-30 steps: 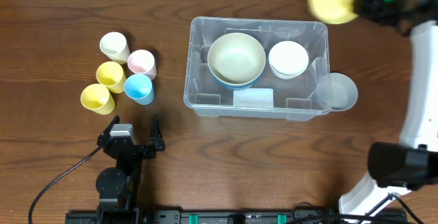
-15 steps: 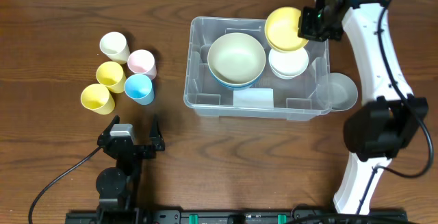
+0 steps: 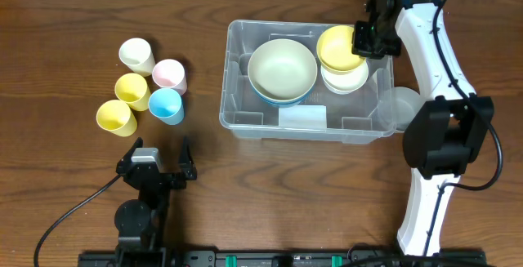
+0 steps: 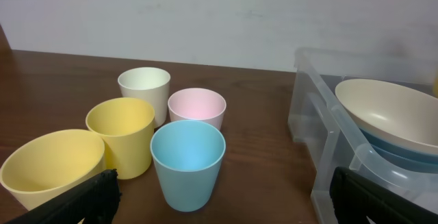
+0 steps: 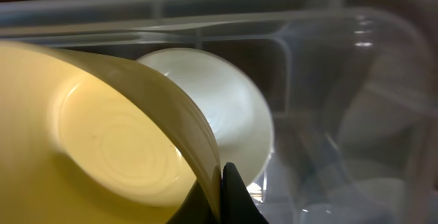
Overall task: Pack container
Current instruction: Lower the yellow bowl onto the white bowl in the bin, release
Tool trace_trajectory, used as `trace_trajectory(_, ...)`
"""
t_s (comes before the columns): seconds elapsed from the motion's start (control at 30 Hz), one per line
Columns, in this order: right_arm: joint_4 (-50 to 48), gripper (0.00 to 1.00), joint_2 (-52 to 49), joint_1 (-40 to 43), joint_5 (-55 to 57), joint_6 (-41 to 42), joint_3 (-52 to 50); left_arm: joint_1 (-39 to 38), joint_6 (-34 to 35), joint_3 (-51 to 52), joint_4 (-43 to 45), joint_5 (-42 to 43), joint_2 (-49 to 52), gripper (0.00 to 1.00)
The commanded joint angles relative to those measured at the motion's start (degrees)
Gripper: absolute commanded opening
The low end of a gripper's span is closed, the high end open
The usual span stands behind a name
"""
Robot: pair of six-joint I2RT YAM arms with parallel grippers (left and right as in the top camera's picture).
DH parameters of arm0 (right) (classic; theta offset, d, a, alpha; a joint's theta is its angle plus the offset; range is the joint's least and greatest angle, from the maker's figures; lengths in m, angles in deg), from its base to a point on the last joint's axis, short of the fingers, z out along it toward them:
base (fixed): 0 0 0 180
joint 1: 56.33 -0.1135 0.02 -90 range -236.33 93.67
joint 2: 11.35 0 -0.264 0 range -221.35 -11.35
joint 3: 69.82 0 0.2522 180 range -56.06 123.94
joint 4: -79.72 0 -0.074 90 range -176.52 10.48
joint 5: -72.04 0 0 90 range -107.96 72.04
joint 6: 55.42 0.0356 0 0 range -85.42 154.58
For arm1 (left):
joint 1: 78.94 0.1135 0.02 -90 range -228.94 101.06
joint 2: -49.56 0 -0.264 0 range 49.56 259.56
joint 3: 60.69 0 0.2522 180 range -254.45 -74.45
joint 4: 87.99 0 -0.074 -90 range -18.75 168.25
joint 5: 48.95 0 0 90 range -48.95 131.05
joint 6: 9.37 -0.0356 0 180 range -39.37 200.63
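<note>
The clear container point(image 3: 235, 120) stands mid-table. A cream bowl point(image 3: 282, 67) nested in a blue bowl fills its left half, and white bowls point(image 3: 347, 79) are stacked in its right half. My right gripper point(image 3: 365, 40) is shut on the rim of a yellow bowl point(image 3: 337, 46), tilted just above the white stack. The right wrist view shows the yellow bowl point(image 5: 102, 142) pinched at my right gripper point(image 5: 220, 196), with a white bowl point(image 5: 236, 114) behind it inside the container point(image 5: 383, 59). My left gripper point(image 3: 159, 159) rests open near the front, with its left fingertip point(image 4: 75, 200) low in the left wrist view.
Several cups stand left of the container: cream point(image 3: 136, 55), pink point(image 3: 169, 74), blue point(image 3: 166, 104) and two yellow point(image 3: 116, 117). In the left wrist view a yellow cup is nearest. A pale translucent bowl point(image 3: 406, 108) sits outside the container's right wall.
My right arm has carried the yellow bowl from the back right corner down and left to just over the white bowls in the container. The left arm has stayed still.
</note>
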State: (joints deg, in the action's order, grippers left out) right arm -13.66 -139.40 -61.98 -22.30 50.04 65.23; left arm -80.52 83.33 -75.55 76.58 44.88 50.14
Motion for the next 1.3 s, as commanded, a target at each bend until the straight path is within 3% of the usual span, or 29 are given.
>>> trace_trajectory(0.0, 0.0, 0.02, -0.5, 0.7, 2.6, 1.2, 0.0, 0.3, -0.9, 0.9, -2.1, 0.4, -0.3, 0.98)
trace_trajectory(0.6, -1.4, 0.07, -0.7, 1.0, 2.6, 1.3, -2.4, 0.3, -0.9, 0.9, -2.1, 0.4, -0.3, 0.98)
trace_trajectory(0.7, -1.4, 0.17, -0.7, 1.0, 2.6, 1.2, -2.5, 0.3, -0.9, 0.9, -2.1, 0.4, -0.3, 0.98)
trace_trajectory(0.97, -1.4, 0.59, -0.7, 1.0, 2.6, 1.2, -2.5, 0.3, -0.9, 0.9, -2.1, 0.4, -0.3, 0.98)
trace_trajectory(1.17, -1.4, 0.59, -0.7, 1.0, 2.6, 1.2, -2.5, 0.3, -0.9, 0.9, -2.1, 0.4, -0.3, 0.98)
trace_trajectory(1.27, -1.4, 0.53, -0.7, 1.0, 2.4, 1.2, -2.5, 0.3, -0.9, 0.9, -2.1, 0.4, -0.3, 0.98)
